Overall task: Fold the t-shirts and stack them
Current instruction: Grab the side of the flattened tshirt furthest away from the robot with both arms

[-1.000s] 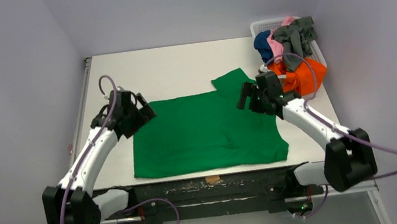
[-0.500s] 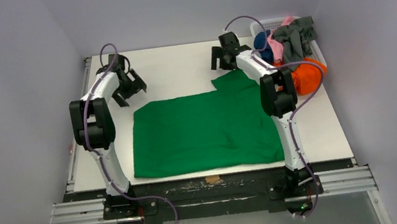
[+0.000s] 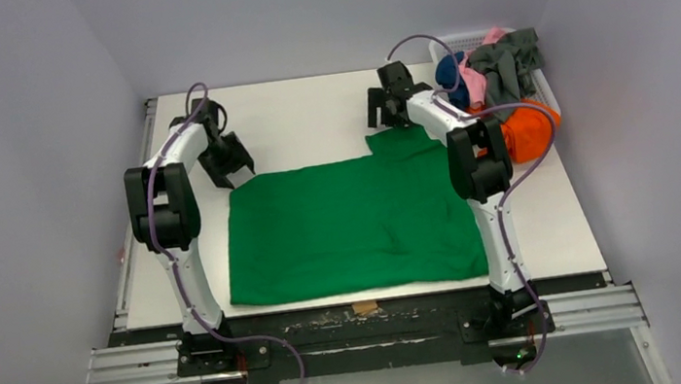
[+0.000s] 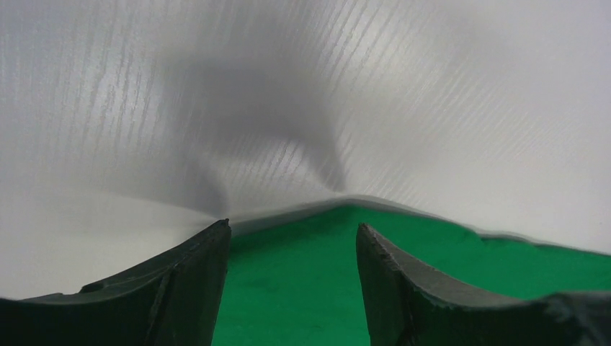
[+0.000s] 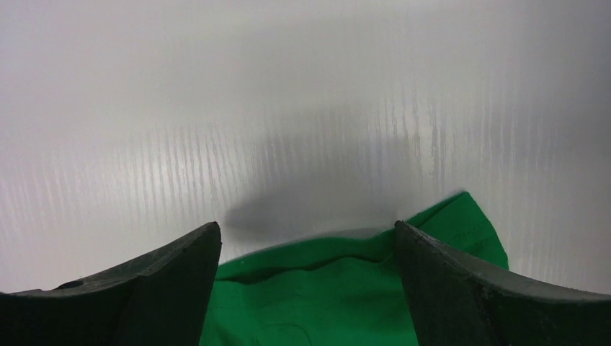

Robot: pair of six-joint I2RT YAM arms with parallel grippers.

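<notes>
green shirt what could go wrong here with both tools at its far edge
The left tool sits open at the far corner of the green shirt; closing there may catch only a sliver. The right tool straddles the rumpled sleeve, so it could grab a wrinkle and skew the fold.

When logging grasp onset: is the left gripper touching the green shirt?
Cannot tell. The left wrist view shows the open left gripper straddling the green shirt corner, but neither contact nor gap.

My left arm [image 3: 189, 279] and right arm [image 3: 498, 241] are white tubes joined by black blocks, each trailed by a lilac cable [image 3: 409, 39]. My left gripper [image 4: 292, 225] and right gripper [image 5: 306, 226] carry matte black, wedge-shaped fingers.
</notes>
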